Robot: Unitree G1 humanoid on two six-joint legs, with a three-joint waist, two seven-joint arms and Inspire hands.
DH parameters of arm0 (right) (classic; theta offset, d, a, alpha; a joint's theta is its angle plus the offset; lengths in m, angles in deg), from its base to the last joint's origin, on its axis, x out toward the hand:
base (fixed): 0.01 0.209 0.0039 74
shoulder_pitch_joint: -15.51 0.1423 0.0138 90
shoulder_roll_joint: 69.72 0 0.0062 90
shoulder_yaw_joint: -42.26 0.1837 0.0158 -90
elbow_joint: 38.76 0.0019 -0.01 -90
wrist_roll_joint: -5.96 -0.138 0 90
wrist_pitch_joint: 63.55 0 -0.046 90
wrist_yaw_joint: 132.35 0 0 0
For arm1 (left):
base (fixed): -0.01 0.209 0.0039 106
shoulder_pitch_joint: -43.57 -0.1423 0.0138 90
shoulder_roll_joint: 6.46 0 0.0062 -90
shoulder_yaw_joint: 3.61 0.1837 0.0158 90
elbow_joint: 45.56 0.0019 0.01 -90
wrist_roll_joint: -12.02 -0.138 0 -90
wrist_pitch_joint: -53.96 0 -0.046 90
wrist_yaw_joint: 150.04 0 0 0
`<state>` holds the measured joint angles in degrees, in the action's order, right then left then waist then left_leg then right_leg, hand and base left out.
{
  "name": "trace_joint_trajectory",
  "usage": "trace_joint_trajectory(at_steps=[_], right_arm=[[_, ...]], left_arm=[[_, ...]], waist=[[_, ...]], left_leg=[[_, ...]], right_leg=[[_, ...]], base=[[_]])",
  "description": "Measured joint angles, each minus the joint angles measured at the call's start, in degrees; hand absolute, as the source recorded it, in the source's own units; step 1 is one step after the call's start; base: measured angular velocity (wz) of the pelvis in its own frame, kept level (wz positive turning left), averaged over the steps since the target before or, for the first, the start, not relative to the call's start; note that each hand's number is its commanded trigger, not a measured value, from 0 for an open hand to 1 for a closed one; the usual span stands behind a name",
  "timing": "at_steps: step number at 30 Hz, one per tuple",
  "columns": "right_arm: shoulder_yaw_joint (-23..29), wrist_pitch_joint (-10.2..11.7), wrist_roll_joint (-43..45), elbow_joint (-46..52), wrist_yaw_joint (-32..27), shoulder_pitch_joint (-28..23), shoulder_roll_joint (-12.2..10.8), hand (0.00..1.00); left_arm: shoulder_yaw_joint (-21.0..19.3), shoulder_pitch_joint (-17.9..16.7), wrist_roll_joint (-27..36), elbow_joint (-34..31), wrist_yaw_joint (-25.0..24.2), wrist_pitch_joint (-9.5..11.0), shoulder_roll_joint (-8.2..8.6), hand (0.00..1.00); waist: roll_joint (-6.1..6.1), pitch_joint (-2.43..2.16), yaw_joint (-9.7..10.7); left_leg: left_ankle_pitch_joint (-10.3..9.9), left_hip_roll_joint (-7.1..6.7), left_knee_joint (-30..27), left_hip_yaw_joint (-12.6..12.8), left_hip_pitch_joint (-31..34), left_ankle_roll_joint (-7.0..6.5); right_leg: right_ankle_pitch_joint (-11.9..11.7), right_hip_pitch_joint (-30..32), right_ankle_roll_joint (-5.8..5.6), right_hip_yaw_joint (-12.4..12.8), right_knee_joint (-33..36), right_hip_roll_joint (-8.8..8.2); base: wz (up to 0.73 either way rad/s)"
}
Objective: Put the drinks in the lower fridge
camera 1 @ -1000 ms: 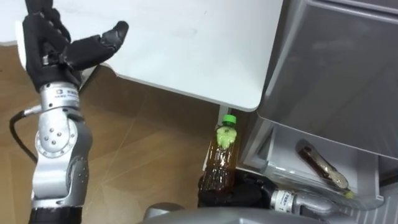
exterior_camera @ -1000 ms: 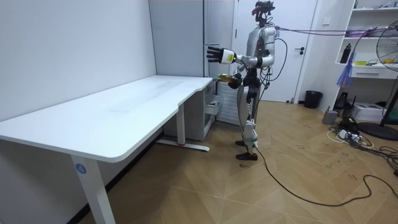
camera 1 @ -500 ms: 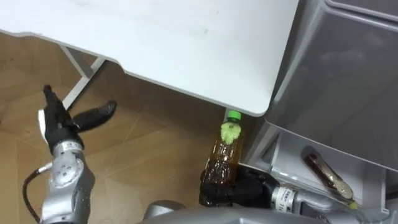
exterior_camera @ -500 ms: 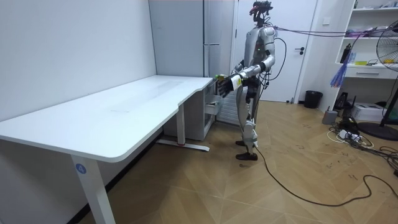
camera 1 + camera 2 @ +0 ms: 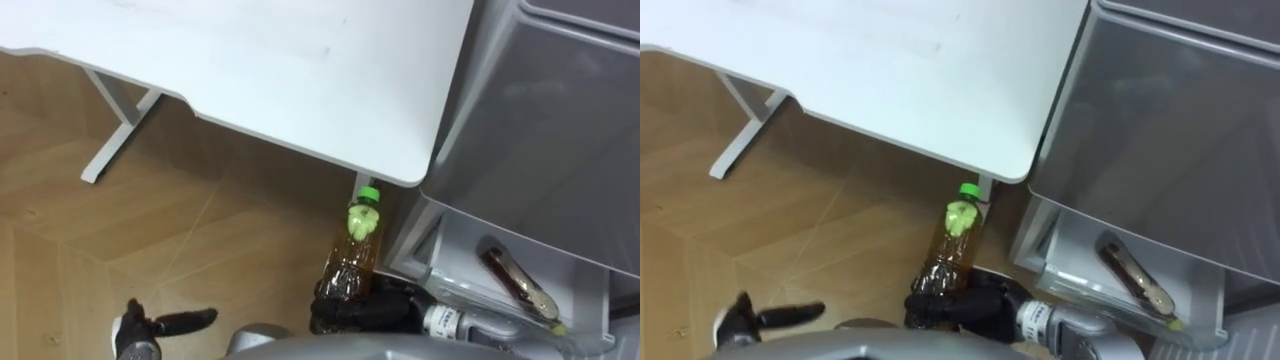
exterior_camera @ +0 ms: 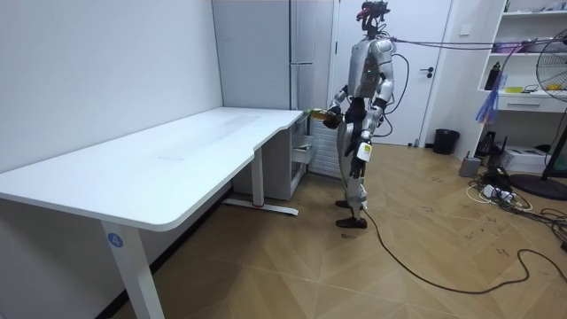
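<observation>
An amber drink bottle [image 5: 356, 258] with a green cap is held nearly level in my right hand [image 5: 366, 309], whose dark fingers are curled round its base, just left of the fridge's open lower drawer [image 5: 437, 262]. A second amber bottle [image 5: 516, 286] lies inside that drawer. My left hand [image 5: 150, 327] hangs low at the lower left over the wooden floor, fingers straight and holding nothing. In the room view I stand before the grey fridge [image 6: 310, 80] with the bottle [image 6: 317, 112] held out in front.
The white table [image 5: 300, 70] ends close to the fridge's closed upper door [image 5: 545, 130]; its corner is just beyond the bottle's cap. The table's leg [image 5: 115, 135] stands at the left. Wooden floor lies open to the left.
My left arm has dropped from raised in front of me to hanging low at my side, hand still open. The bottle stays in my right hand by the drawer.
</observation>
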<state>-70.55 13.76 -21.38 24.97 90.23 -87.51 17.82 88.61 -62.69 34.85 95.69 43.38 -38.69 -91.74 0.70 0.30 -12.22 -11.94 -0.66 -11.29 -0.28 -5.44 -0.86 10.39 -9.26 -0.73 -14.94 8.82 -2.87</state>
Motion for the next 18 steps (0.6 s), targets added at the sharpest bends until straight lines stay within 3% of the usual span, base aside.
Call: trace_joint_trajectory(at_steps=[7, 14, 18], right_arm=[[1.00, 0.00, -2.08, -0.04, -0.04, 0.38, 0.05, 1.00], [1.59, -0.36, -3.86, -2.89, -0.16, 0.37, 0.13, 1.00], [1.60, -1.18, -4.11, -4.60, -0.69, 0.40, 0.15, 1.00]], left_arm=[[0.04, -0.90, -3.45, 6.91, -1.57, -3.15, 0.18, 0.00], [0.31, -1.11, -6.92, 7.42, -4.22, -7.09, 0.76, 0.00], [0.76, -0.97, -8.21, 7.45, -5.92, -8.11, 0.89, 0.00]], waist=[[-0.04, 0.04, 1.07], [-0.11, 0.02, 1.33], [-0.14, 0.01, 2.15]], left_leg=[[-0.01, 0.04, 0.24, -0.02, 0.08, 0.01], [-0.03, 0.09, 0.20, 0.11, 0.29, 0.00], [-0.10, 0.10, -0.11, 0.04, 0.57, -0.05]], right_leg=[[0.01, -0.09, -0.01, -0.16, -0.20, 0.04], [0.00, 0.16, -0.01, -0.14, -0.16, 0.05], [0.01, 0.21, -0.01, -0.39, -0.16, 0.03]], base=[[0.00], [0.00], [0.02]])
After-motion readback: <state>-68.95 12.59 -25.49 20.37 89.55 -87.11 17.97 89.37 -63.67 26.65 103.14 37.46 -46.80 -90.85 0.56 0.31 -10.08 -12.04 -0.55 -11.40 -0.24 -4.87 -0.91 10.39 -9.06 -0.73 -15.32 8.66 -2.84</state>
